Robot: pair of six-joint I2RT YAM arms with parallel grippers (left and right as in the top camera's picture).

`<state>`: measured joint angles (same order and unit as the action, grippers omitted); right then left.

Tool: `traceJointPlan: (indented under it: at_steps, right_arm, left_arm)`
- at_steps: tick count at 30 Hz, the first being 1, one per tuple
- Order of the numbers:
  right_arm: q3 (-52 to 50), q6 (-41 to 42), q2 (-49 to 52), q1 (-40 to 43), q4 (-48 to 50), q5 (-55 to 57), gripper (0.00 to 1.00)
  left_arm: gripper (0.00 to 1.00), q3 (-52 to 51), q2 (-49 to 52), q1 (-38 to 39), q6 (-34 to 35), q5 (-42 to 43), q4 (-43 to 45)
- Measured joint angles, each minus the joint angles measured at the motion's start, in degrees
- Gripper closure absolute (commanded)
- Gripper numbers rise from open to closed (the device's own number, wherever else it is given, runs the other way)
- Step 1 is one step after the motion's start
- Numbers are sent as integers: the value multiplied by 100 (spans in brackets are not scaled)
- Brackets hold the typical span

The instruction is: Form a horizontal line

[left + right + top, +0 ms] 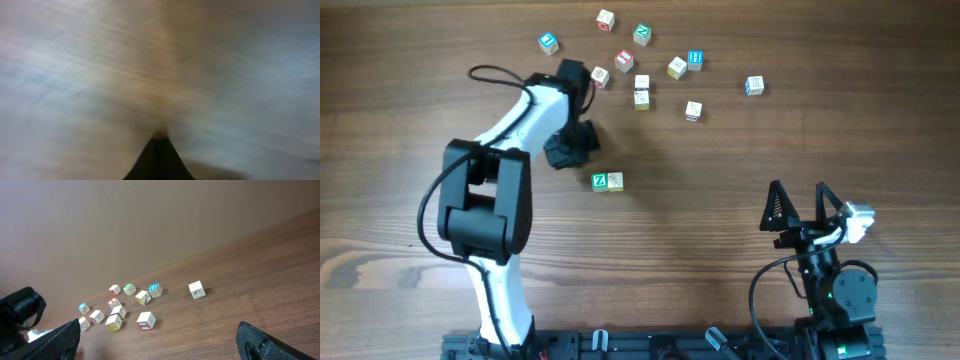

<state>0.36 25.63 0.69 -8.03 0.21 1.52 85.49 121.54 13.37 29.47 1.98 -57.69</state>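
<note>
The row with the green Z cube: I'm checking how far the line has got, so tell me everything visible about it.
The row is just two tiny wooden-looking cubes flat on the table, side by side in a level line, apparently touching. The green cube on the left shows a white Z; the cream cube on the right bears a mark too small to read. It lies apart from the scattered cubes farther up; only the table touches it.

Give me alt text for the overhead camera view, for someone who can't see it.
A short row of two cubes, green Z beside cream, lies at the centre of a wooden table. Loose letter cubes scatter above it, the left arm bent over their left edge. The right gripper sits lower right, fingers open.
</note>
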Motion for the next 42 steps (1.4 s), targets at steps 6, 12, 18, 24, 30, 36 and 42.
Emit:
traceJointPlan:
  at_steps: [6,12,18,24,30,36,42]
  right_arm:
    - [0,0,0,0,0,2,0]
    - [0,0,0,0,0,0,0]
    - [0,0,0,0,0,2,0]
    - [0,0,0,0,0,0,0]
    - [0,0,0,0,0,0,0]
    - [0,0,0,0,0,2,0]
    - [0,0,0,0,0,2,0]
  left_arm:
    - [96,-52,7,68,-20,-103,-780]
    - [96,-52,7,376,-96,-107,-758]
    - [96,-55,7,378,-197,-109,-588]
    - [96,-55,7,378,-280,-109,-588]
    - [96,-55,7,378,-284,-109,-588]
    - [96,-55,7,378,-284,-103,-511]
    - [96,-55,7,378,-284,-52,-487]
